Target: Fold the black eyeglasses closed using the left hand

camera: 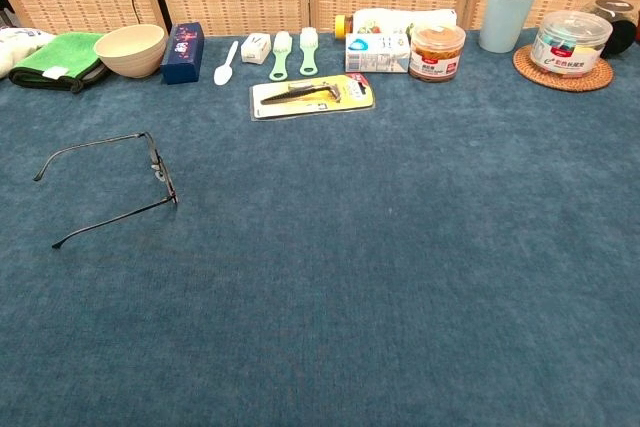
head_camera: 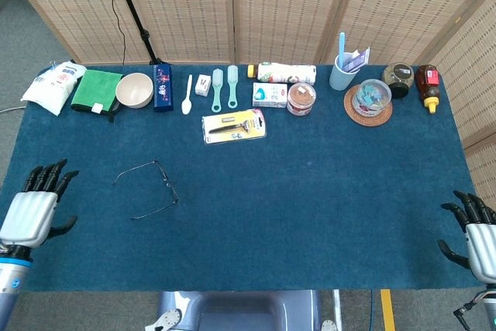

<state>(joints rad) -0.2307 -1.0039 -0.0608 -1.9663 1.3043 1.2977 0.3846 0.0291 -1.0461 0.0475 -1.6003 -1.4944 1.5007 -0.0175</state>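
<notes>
On my counter I count one pair of black eyeglasses, one bowl, one green cloth, one white bag, one dark blue box, one white spoon, two mint brushes, one packaged razor, one blue cup, and two brown bottles. I see two robot hands: left, right.
</notes>
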